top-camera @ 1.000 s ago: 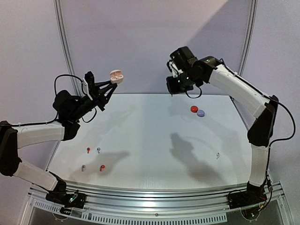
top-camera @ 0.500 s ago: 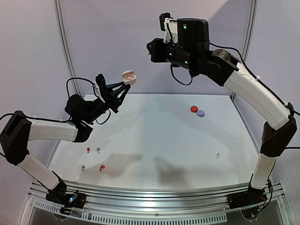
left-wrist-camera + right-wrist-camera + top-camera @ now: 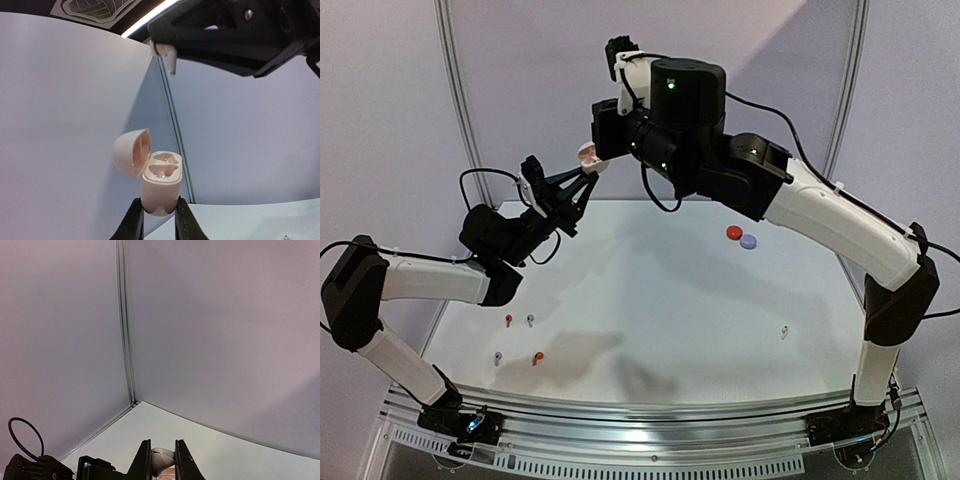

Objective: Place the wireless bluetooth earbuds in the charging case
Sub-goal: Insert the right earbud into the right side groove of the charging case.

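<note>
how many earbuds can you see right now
6. Near left on the table: two red-orange earbuds, two grey earbuds. One white earbud lies near right; another white earbud is pinched in the right gripper.

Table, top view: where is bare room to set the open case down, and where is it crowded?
The widest free patch is the middle of the table, bordered by the four earbuds at the near left, the red case and lavender case at the far right, and the lone white earbud near the right edge. Crowded: the near-left corner, among those earbuds.
</note>
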Controlling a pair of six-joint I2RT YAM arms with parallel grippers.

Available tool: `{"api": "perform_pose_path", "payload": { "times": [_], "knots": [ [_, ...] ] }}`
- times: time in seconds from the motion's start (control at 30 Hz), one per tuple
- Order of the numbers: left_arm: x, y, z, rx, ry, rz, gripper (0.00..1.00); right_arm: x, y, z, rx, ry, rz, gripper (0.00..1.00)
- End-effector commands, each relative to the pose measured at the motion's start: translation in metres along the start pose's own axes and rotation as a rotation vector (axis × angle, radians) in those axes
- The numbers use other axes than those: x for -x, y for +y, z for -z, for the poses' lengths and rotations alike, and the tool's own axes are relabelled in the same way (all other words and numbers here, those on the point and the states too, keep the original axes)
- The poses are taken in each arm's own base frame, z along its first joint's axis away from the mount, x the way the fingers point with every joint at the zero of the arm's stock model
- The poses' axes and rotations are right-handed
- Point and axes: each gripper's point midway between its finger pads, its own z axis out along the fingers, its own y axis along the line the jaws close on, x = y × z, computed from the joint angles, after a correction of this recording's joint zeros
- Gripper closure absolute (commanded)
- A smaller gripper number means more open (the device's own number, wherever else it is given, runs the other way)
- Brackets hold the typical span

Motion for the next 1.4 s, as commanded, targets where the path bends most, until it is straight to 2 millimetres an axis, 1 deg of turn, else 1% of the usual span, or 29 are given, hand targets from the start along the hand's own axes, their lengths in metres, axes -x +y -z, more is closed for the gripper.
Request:
{"api": "perform_pose_path", "payload": {
  "times": [0.0,0.1,0.23,0.4,0.53,0.67,0.87,1.2,1.37],
  "knots": [
    [0.015,-0.007,0.003,0.005,-0.054,-0.057,1.00,-0.014,-0.004,-0.006,-0.045,0.007,0.021,1.00],
    [0.016,-0.004,0.003,0.019,-0.056,-0.070,1.00,-0.021,-0.003,-0.006,-0.041,0.023,0.005,1.00],
    [0.015,-0.001,0.003,0.034,-0.055,-0.068,1.00,-0.024,-0.005,-0.007,-0.053,0.030,-0.015,1.00],
    [0.016,0.000,0.003,0.034,-0.056,-0.059,1.00,-0.041,-0.003,-0.010,-0.055,0.050,-0.055,1.00],
    [0.014,0.001,0.004,0.035,-0.051,-0.055,1.00,-0.040,-0.005,-0.011,-0.071,0.038,-0.067,1.00],
    [0.014,0.002,0.004,0.039,-0.050,-0.058,1.00,-0.042,-0.006,-0.011,-0.074,0.049,-0.062,1.00],
    [0.014,0.004,0.002,0.041,-0.052,-0.066,1.00,-0.057,-0.004,-0.013,-0.068,0.089,-0.064,1.00],
    [0.016,0.002,0.002,0.034,-0.056,-0.073,1.00,-0.066,0.003,-0.017,-0.041,0.108,-0.067,1.00],
    [0.016,0.002,0.004,0.036,-0.054,-0.076,1.00,-0.073,0.000,-0.020,-0.051,0.123,-0.059,1.00]
  ]
}}
